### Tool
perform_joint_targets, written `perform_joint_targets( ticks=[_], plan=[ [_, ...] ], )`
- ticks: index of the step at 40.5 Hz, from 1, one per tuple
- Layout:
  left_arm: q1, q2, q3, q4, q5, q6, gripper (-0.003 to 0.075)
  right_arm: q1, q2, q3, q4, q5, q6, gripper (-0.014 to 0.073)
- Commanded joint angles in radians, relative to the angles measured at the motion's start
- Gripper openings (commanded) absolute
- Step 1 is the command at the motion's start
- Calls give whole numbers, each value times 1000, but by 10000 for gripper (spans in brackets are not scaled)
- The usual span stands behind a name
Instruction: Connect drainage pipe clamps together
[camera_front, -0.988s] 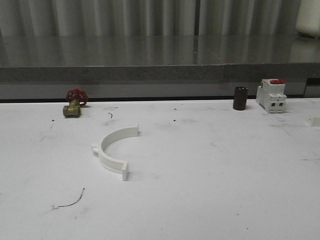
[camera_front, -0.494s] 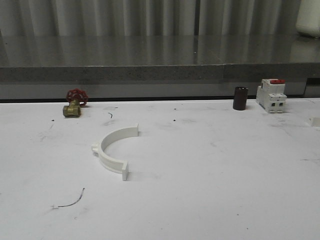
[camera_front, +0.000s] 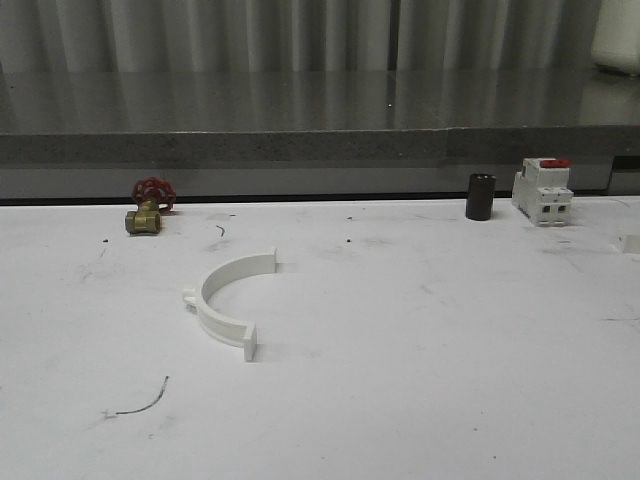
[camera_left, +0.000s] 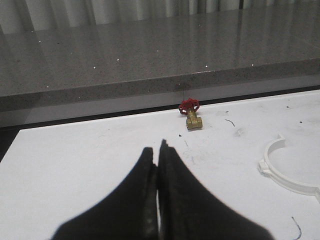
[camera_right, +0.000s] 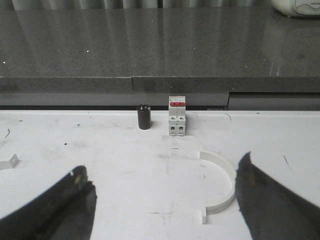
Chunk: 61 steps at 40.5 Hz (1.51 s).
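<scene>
One white half-ring drainage pipe clamp (camera_front: 207, 302) lies flat on the white table, left of centre, its open side facing right. The left wrist view has it (camera_left: 285, 181) off to one side of my left gripper (camera_left: 159, 147), whose black fingers are pressed together with nothing between them. A second clamp half (camera_right: 226, 167) lies on the table in the right wrist view, nearer than the breaker. My right gripper (camera_right: 162, 167) stands wide open above the table, its fingers spread on either side, and the clamp half lies just inside one fingertip (camera_right: 250, 175).
A brass valve with a red handwheel (camera_front: 148, 207) sits at the back left. A dark cylinder (camera_front: 480, 196) and a white breaker with a red top (camera_front: 543, 190) stand at the back right. A grey stone ledge (camera_front: 320, 145) runs behind the table. A thin wire scrap (camera_front: 140, 402) lies front left.
</scene>
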Motion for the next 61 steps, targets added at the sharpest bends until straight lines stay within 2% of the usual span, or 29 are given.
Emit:
perform_joint_targets(
  ticks=[1,26,44,61],
  plan=[
    [0,14,-22,2,-79,0,-20,-8,15,-36,-7,-74,-2,591],
    [0,14,-22,2,-79,0,-20,-8,42,-57,-5,-84,-2,591],
    [0,14,-22,2,-79,0,-20,-20,670,-422,-9,73,0,591],
    [0,14,-22,2,-79,0,-20,-224,1066,-690,-9,233,9,591]
  ],
)
